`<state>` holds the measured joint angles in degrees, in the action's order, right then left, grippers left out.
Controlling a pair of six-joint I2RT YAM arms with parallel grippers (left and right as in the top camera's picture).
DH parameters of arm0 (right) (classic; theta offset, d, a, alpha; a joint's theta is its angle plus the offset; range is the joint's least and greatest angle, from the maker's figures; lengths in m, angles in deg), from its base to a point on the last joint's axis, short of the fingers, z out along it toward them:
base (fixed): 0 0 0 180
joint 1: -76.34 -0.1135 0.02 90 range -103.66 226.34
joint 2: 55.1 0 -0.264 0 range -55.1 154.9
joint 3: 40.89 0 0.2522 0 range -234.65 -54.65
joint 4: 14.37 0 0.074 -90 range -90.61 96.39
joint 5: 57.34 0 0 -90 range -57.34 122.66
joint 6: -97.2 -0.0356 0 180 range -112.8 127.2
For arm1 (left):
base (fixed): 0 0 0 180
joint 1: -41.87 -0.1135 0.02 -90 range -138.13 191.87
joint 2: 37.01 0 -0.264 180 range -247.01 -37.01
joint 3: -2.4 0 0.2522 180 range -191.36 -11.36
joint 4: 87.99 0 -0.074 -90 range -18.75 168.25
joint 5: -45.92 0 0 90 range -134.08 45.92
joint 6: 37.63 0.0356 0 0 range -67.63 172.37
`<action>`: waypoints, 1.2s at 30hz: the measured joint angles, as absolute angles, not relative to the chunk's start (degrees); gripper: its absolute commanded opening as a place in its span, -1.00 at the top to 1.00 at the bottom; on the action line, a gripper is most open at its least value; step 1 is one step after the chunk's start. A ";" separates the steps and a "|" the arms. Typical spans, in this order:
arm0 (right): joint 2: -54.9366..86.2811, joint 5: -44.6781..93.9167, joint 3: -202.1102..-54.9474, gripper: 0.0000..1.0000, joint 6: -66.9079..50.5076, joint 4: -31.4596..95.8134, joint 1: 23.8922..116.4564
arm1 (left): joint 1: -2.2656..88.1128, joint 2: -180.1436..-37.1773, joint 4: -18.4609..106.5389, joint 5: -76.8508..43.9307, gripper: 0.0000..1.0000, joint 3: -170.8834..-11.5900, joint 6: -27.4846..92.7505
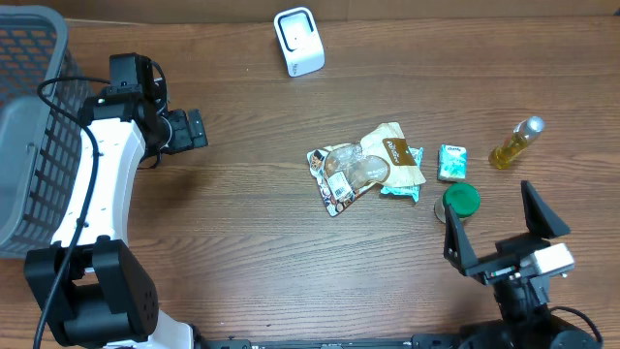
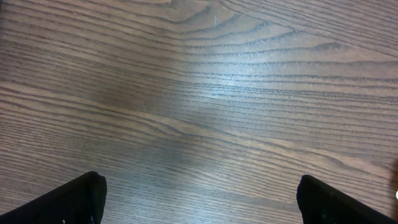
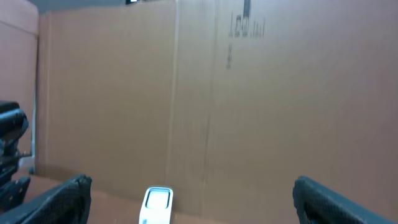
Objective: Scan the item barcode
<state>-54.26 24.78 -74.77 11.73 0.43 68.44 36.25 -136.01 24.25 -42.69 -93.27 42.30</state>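
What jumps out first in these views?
A heap of snack packets lies mid-table, with a teal box, green lid and yellow bottle to its right. A white scanner stands at the far edge, a grey basket at the left.

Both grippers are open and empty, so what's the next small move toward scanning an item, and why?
Probably lower the right gripper onto the green-lidded container. Its jaws stand open high above the table and hold nothing, while the left gripper hovers over bare table, far from it. The white scanner stands at the far edge.
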 measured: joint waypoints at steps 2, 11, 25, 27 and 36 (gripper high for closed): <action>-54.26 24.50 -70.90 -1.00 11.69 -6.50 68.44 | 36.27 -136.01 24.25 -42.67 -0.99 -93.27 42.30; -54.26 25.48 -56.65 -1.00 9.15 -22.85 68.44 | 36.27 -136.01 24.25 -42.67 -0.99 -93.27 42.30; -54.41 30.18 -55.71 -1.00 4.15 4.23 68.44 | 36.27 -136.01 24.25 -42.67 -0.99 -93.27 42.30; -54.41 30.23 -55.71 -1.00 4.17 4.43 68.44 | 36.27 -136.01 24.25 -42.67 -0.99 -93.27 42.30; -54.41 30.53 -55.71 -1.00 4.15 4.39 68.44 | 36.27 -136.01 24.23 -42.67 -0.99 -93.27 42.30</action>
